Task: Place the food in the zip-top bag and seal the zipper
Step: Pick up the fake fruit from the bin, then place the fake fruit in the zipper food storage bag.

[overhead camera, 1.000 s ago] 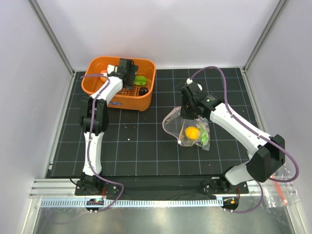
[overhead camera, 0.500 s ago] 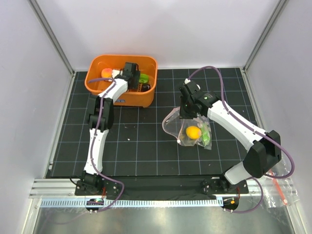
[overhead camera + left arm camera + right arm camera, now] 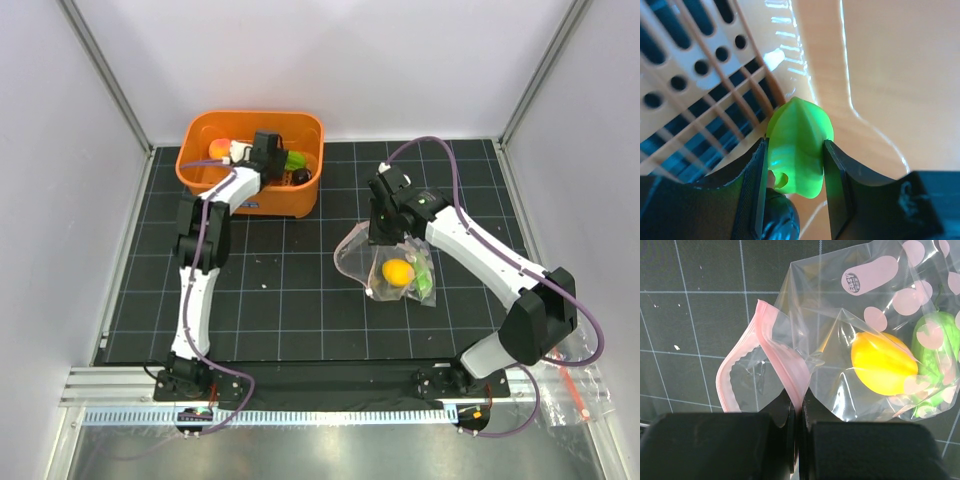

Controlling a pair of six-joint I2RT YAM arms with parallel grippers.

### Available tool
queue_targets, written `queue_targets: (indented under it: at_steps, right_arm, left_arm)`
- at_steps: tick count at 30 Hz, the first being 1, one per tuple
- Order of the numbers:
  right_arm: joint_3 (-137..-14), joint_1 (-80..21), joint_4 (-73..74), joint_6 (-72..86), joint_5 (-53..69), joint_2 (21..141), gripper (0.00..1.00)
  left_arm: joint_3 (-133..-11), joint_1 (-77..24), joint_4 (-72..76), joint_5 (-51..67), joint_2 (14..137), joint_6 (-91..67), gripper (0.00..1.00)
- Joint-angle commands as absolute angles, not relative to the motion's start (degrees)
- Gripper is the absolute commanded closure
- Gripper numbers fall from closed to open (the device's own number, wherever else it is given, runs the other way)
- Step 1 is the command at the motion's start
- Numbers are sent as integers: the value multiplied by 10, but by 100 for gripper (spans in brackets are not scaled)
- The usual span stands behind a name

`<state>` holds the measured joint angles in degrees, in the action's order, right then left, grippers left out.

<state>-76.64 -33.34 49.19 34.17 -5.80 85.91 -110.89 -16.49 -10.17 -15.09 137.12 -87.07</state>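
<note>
My left gripper reaches into the orange basket. Its two pads press on either side of a bright green food piece, so the left gripper is shut on it. A dark glossy piece lies right under it, and a peach-orange ball sits at the basket's far left. My right gripper is shut on the pink zipper, holding the mouth of the zip-top bag open. Inside the bag lie a yellow-orange fruit and a green piece.
The basket stands at the back left of the black gridded mat; its slotted floor and smooth wall are close around the left fingers. Another clear bag lies off the mat at the near right.
The left jaws have closed from wide open onto the green piece. The basket has shifted slightly back and right. The right arm and the bag have barely moved.
</note>
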Motion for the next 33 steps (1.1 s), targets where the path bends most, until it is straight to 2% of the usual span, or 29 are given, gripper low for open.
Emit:
queue_targets:
  at_steps: [1, 7, 15, 26, 33]
  right_arm:
    - [-789, -330, 498, 335, -57, 859, 99]
    - [-792, -330, 496, 335, -58, 854, 99]
    - [-814, -330, 498, 326, -65, 854, 99]
    - [-840, -321, 503, 330, -62, 847, 99]
    - [-844, -307, 493, 368, -19, 834, 99]
  left_arm:
    - [-1068, -169, -54, -137, 1280, -835, 76]
    - [-964, -176, -26, -126, 1173, -820, 76]
    - [-949, -176, -24, -90, 1113, -770, 76]
    - [-859, -180, -46, -15, 977, -732, 78]
    - [-831, -222, -59, 38, 887, -658, 80]
